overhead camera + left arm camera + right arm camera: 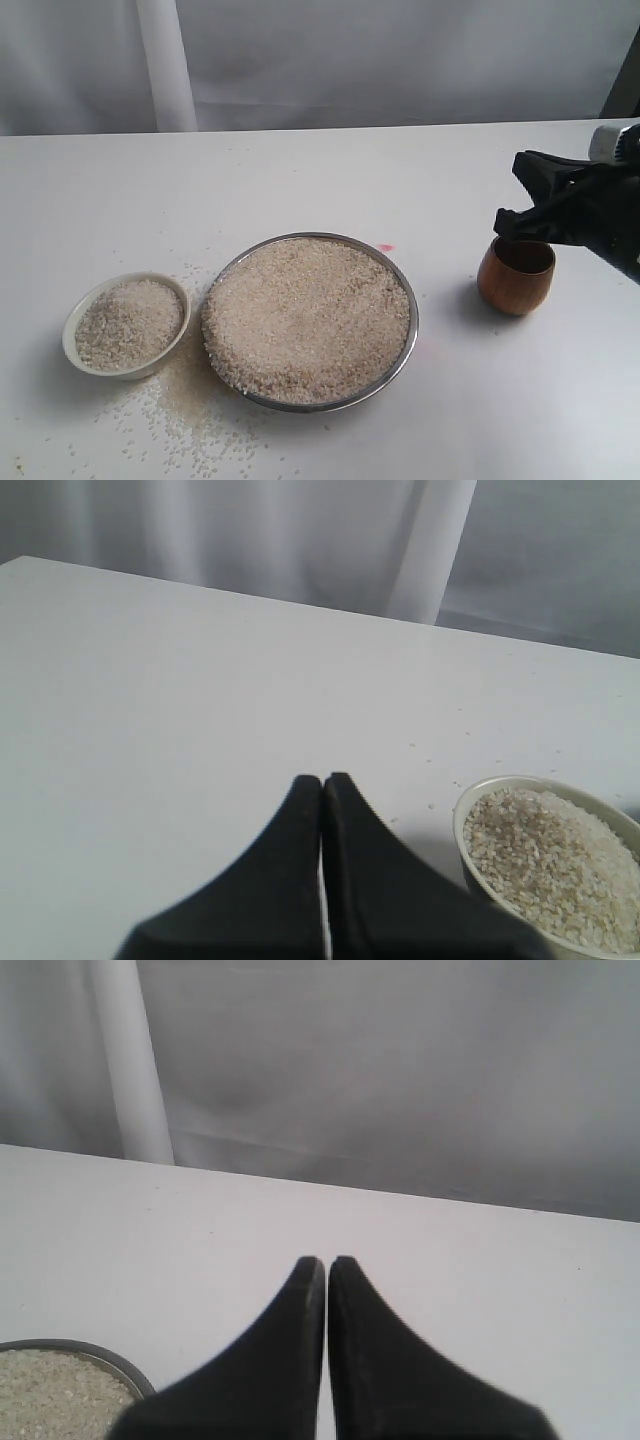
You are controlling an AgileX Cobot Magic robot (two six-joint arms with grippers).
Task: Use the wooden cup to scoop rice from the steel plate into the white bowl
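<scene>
Spilled grains [170,420] dot the near desk [300,170] between white bowl [72,345] and steel plate [414,322].
Both vessels hold rice [305,318]; the wooden cup [512,290] stands right, under the right end effector [326,1265]. Wrist views show it and the left end effector [322,780], unseen from outside, pinched closed and empty.

White table [300,170] before a pale grey curtain [400,60]

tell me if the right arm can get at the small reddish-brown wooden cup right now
Probably yes: the right gripper is held well above the reddish-brown wooden cup, nothing between them, but its black fingers look shut and must open first.
</scene>
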